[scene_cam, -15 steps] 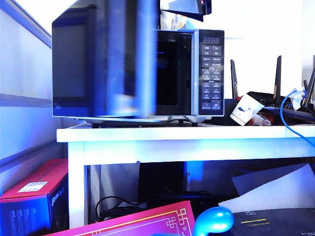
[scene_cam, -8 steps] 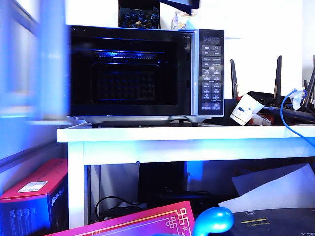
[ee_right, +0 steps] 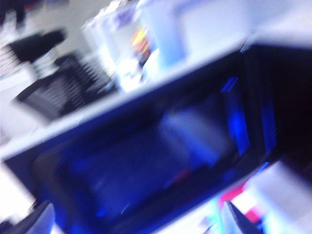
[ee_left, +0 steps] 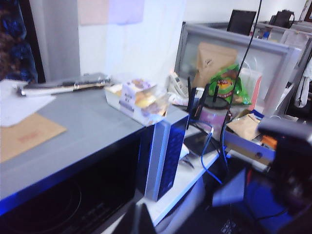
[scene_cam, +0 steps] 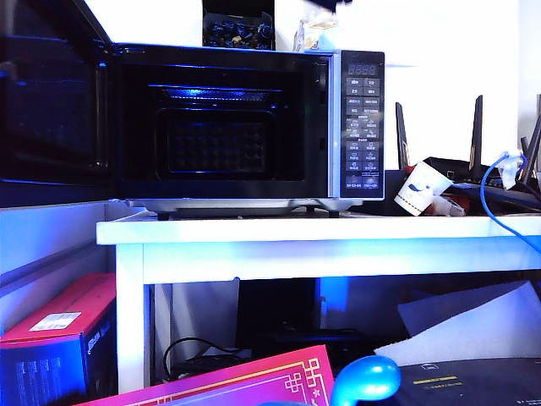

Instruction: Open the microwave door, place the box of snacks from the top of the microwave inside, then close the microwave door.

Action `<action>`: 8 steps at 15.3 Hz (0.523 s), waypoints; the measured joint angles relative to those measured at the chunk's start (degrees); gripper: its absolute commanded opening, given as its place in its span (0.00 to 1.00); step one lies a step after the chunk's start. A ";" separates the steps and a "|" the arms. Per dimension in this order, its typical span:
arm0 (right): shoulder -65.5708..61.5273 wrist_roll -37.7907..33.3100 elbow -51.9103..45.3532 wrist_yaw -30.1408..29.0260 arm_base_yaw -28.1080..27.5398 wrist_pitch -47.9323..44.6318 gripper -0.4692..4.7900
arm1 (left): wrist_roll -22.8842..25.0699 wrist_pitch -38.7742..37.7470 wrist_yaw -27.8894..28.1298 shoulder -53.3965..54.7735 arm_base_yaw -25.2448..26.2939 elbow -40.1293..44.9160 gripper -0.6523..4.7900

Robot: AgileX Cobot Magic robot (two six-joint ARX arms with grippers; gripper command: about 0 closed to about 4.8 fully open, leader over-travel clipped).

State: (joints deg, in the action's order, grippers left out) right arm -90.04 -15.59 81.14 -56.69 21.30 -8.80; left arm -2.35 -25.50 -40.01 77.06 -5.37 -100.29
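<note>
The exterior view shows the microwave (scene_cam: pixel 245 127) on a white table (scene_cam: pixel 321 233), its cavity lit and bare, with the microwave door (scene_cam: pixel 51 110) swung fully out at the left side of the oven. The box of snacks (scene_cam: pixel 314 35) sits on the microwave's top near its right edge, only partly visible there; a dark box (scene_cam: pixel 238 30) stands on the same top toward the middle. Neither gripper can be made out in this view.

The left wrist view looks down along the oven's top and gives the snack box (ee_left: pixel 139 100) plainly: a pale, partly clear package at the top's right-front corner, untouched. Of the left gripper (ee_left: pixel 139 222) only 1 dark tip shows at the picture's rim, so I cannot tell how its jaws stand; it holds nothing visible.

The right wrist view is badly blurred. It faces the inner side of the open door, and the right gripper (ee_right: pixel 141 219) shows 2 fingertips (ee_right: pixel 41 219) far apart, spread wide and empty.

1 second ago the door was a blur mid-swing across the front; half a second ago it was still sweeping left. Now it stands still and wide open.
</note>
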 measured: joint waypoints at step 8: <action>1.44 6.34 0.02 31.26 0.15 -14.14 0.83 | 3.87 -1.53 -0.35 5.64 -1.70 0.13 0.11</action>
State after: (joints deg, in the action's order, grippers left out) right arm -88.60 -9.26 81.17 -25.43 21.45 -22.94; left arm 1.52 -27.03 -40.36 82.70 -7.07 -100.16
